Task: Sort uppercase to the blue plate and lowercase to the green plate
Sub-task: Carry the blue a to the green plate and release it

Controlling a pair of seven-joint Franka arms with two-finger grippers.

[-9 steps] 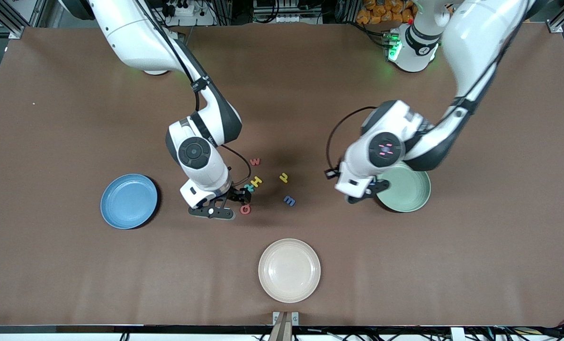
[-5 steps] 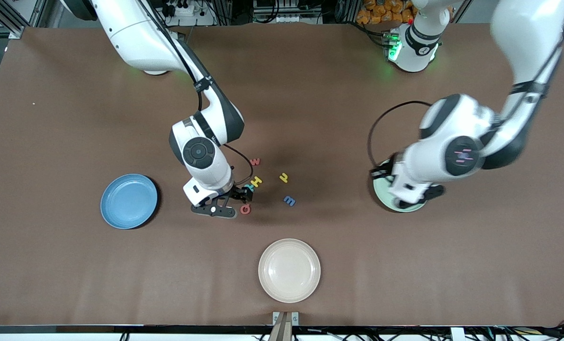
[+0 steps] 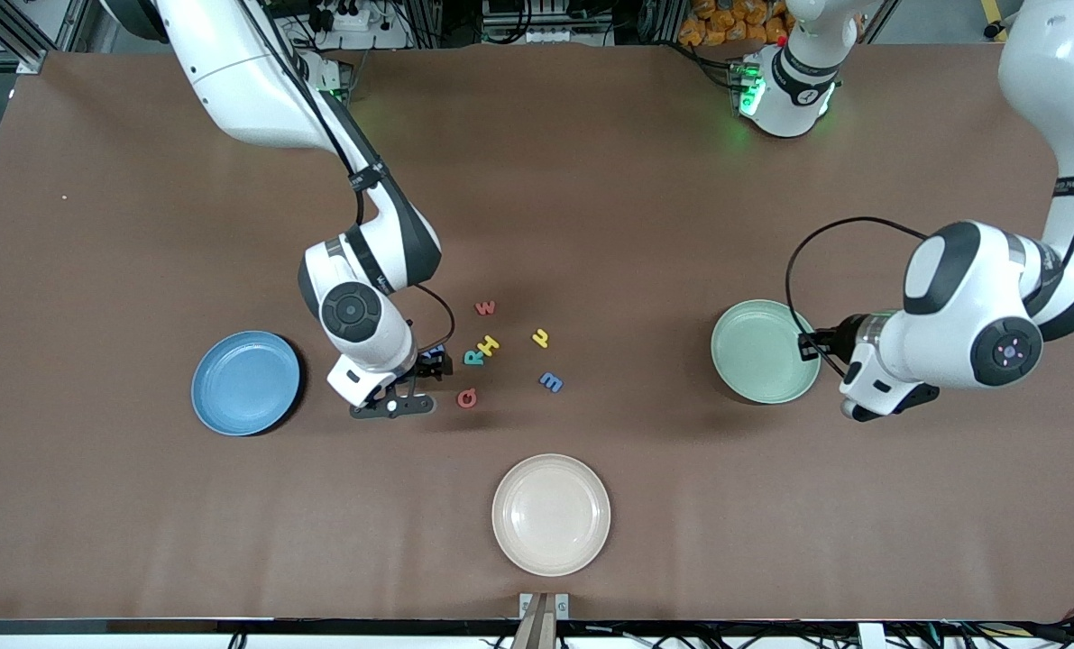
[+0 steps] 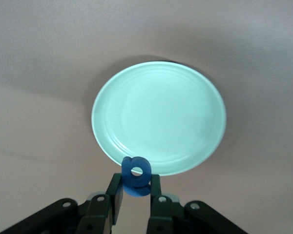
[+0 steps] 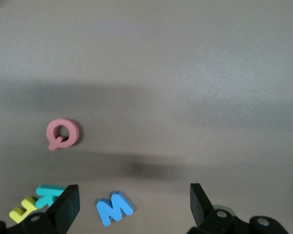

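Left pincer [image 4: 136, 195] was clamped on the blue a [image 4: 136, 175], hanging above the green plate [image 3: 765, 351], over its rim at the left arm's end; that plate held nothing. Right pincer [image 5: 132, 204] stood wide apart, low over the desk beside the blue W [image 5: 115, 207], between the blue plate [image 3: 245, 382] and the letter cluster. Relative to the green plate, all loose letters lay toward the right arm's end: blue m [image 3: 551, 382] closest, then the yellow u-or-n letter [image 3: 541, 339], pinkish-red w [image 3: 485, 308], yellow H [image 3: 489, 344] touching teal R [image 3: 472, 357], and pinkish-red Q [image 3: 467, 397]. The cream-white plate [image 3: 550, 514] sat nearer the front camera than the green plate. Apart from the letters themselves, no writing was legible.
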